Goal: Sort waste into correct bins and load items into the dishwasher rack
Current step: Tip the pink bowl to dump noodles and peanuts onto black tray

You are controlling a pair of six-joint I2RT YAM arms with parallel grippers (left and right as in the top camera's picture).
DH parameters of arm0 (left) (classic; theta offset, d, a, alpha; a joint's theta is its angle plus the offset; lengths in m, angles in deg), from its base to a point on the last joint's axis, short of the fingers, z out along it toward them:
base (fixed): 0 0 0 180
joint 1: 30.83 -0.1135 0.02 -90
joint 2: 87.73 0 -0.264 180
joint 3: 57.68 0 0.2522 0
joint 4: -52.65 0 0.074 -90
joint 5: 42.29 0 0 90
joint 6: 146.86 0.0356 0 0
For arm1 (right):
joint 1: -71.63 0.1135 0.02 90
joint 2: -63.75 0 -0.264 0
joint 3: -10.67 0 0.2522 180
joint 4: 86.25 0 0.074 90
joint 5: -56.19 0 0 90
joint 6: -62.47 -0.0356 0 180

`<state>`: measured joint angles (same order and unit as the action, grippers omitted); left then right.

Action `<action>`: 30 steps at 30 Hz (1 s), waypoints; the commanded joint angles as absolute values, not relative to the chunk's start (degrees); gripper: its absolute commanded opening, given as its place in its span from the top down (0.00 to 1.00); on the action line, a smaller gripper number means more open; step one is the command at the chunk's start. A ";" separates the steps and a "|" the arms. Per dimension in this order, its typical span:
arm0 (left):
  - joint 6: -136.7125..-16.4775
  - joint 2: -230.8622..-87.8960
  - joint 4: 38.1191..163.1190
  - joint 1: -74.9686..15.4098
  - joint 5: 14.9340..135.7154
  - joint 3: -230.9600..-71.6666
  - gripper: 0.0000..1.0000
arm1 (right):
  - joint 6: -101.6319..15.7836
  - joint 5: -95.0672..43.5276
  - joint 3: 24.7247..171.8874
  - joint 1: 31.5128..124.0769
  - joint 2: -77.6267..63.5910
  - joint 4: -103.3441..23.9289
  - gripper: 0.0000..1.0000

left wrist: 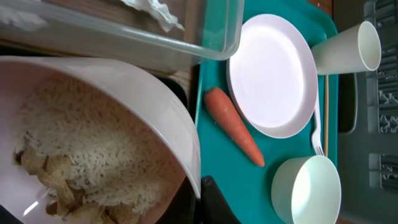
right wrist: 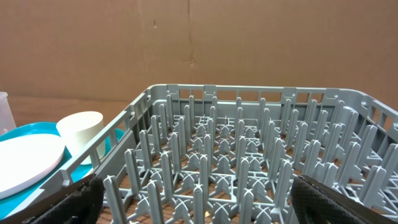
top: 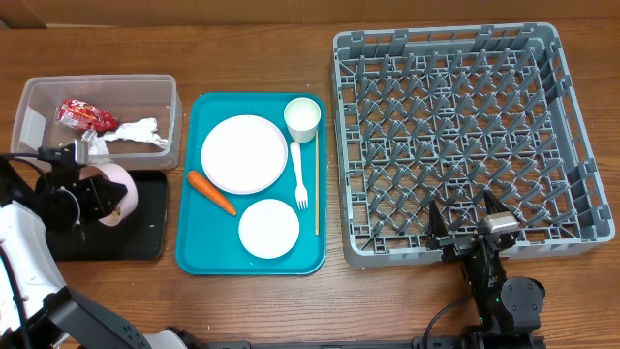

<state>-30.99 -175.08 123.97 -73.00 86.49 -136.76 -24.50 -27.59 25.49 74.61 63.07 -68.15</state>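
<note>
Pale-pink bowl (left wrist: pixel 158 106), tipped on its side above the black tray (top: pixel 145 242), just beside the clear tub (top: pixel 29 107); whitish rice (left wrist: pixel 93 149) and a few tan lumps (left wrist: pixel 53 177) cling inside. Jaws of the left gripper (top: pixel 89 191) are clamped together on the bowl's rim; the right gripper (top: pixel 472 225) is spread wide and empty at the near edge of the rack (top: pixel 581 145). The bowl looks light, stiff and smooth, probably slippery, so a rim pinch suits it; the rice seems sticky and may resist tipping out
</note>
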 commanded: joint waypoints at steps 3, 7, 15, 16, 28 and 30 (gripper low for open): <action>-31.76 -174.71 121.33 -75.27 89.31 -134.22 0.96 | -24.74 -27.33 24.88 74.46 63.48 -68.37 0.00; -29.96 -174.71 120.94 -78.07 96.11 -134.13 0.96 | -24.74 -27.33 24.88 74.46 63.48 -68.37 0.00; -17.50 -174.71 119.56 -79.69 110.91 -129.76 0.96 | -24.74 -27.33 24.88 74.46 63.48 -68.37 0.00; -16.94 -174.71 119.10 -79.69 112.09 -129.17 0.96 | -24.74 -27.33 24.88 74.46 63.48 -68.37 0.00; -8.35 -174.71 114.73 -82.44 121.60 -120.23 0.96 | -24.72 -27.33 24.88 74.46 63.48 -68.37 0.00; -8.37 -174.71 113.68 -84.17 122.99 -119.03 0.96 | -24.72 -27.33 24.88 74.46 63.48 -68.37 0.00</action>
<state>-12.85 -175.08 114.77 -81.63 115.48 -120.74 -24.50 -27.62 25.49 74.61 63.07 -68.15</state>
